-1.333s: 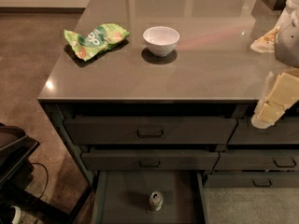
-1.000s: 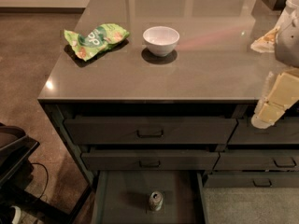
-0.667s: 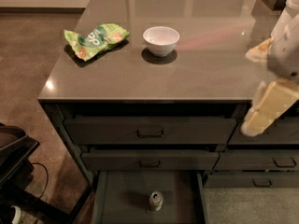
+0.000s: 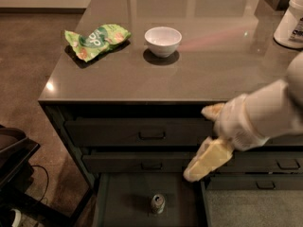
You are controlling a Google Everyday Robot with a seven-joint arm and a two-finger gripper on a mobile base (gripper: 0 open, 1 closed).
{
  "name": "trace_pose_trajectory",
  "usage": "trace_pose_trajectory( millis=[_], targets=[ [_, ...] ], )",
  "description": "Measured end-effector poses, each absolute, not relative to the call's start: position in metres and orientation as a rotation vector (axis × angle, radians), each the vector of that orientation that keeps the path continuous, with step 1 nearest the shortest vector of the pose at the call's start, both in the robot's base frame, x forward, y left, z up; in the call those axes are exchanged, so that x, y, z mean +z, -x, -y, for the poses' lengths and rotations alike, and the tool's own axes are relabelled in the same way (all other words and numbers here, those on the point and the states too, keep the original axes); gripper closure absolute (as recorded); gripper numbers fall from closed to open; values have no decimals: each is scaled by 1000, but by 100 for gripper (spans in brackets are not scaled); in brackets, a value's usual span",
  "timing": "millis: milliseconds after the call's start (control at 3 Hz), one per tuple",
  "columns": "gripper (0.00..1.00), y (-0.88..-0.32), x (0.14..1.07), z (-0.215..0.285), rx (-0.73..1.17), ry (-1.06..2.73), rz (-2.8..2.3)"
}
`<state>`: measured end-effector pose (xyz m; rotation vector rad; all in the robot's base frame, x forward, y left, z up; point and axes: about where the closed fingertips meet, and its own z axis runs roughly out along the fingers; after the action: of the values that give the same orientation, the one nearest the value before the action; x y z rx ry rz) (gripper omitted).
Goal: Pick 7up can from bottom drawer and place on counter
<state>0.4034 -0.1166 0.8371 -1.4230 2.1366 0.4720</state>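
The 7up can (image 4: pixel 157 203) stands upright on the floor of the open bottom drawer (image 4: pixel 124 200), near its middle. Its silver top with the pull tab faces up. My gripper (image 4: pixel 197 144) hangs in front of the closed upper drawers, above and to the right of the can and apart from it. Its pale yellow fingers (image 4: pixel 206 160) are spread and hold nothing. The white arm reaches in from the right edge. The glossy grey-brown counter (image 4: pixel 213 60) lies above the drawers.
A white bowl (image 4: pixel 163 40) and a green chip bag (image 4: pixel 97 39) sit on the counter's left half. A white container (image 4: pixel 291 20) stands at its right edge. Closed drawers with loop handles (image 4: pixel 151 135) are above the open one. Dark equipment (image 4: pixel 12 164) stands on the floor at left.
My gripper has swung down and to the left, from beside the counter's right edge to in front of the upper drawers. The can, bowl and bag have not moved.
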Motion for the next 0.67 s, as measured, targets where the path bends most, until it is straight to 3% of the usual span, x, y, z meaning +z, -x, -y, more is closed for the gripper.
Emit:
trace_pose_trajectory(
  millis=[667],
  targets=[
    [0,-390,804,103,509,1387,-2145]
  ],
)
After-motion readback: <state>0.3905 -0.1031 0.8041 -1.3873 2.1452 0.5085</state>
